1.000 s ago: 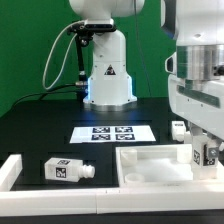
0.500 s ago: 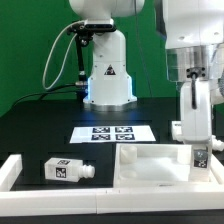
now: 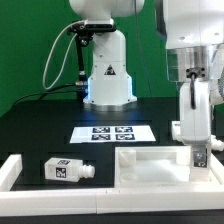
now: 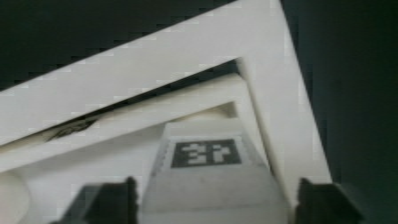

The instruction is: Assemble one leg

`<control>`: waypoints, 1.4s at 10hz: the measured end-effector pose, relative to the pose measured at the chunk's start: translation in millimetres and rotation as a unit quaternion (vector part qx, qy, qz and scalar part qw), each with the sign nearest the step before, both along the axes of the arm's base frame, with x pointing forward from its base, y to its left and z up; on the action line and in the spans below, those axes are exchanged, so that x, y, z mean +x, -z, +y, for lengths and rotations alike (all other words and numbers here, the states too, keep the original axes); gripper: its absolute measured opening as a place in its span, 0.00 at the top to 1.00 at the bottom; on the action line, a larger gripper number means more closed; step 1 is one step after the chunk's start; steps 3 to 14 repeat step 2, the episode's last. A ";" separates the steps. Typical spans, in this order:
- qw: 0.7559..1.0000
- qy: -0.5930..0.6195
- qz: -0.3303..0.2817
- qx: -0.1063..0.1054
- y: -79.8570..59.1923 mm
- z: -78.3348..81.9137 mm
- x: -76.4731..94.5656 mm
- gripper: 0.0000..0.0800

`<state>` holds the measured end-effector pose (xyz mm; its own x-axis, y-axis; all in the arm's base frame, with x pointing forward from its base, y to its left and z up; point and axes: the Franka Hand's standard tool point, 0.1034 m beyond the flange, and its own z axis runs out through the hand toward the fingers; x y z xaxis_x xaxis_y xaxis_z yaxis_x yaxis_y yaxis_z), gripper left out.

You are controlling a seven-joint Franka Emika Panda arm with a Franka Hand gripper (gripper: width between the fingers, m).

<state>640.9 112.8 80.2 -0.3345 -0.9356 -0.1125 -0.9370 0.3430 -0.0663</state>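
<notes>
My gripper is at the exterior view's right, opening around a white leg standing upright, its tag sticker facing the camera. The leg's lower end is at the right corner of the large white tray-like panel. In the wrist view the leg fills the space between my two dark fingers, with the panel's rim behind it. A second leg lies on its side at the left. A third leg lies on its side behind my gripper.
The marker board lies flat mid-table in front of the robot base. A white raised border runs along the table's front left.
Since a second ago my gripper has turned and shifted slightly left with the leg in it. Over the last half second the panel has shifted slightly toward the front.
</notes>
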 end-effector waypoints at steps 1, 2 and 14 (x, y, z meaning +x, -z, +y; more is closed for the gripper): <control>1.000 -0.007 -0.007 0.004 -10.0 4.8 1.8 0.27; 1.000 -0.009 -0.009 0.004 -12.0 4.9 2.7 0.20; 1.000 -0.009 -0.009 0.004 -12.0 4.9 2.7 0.20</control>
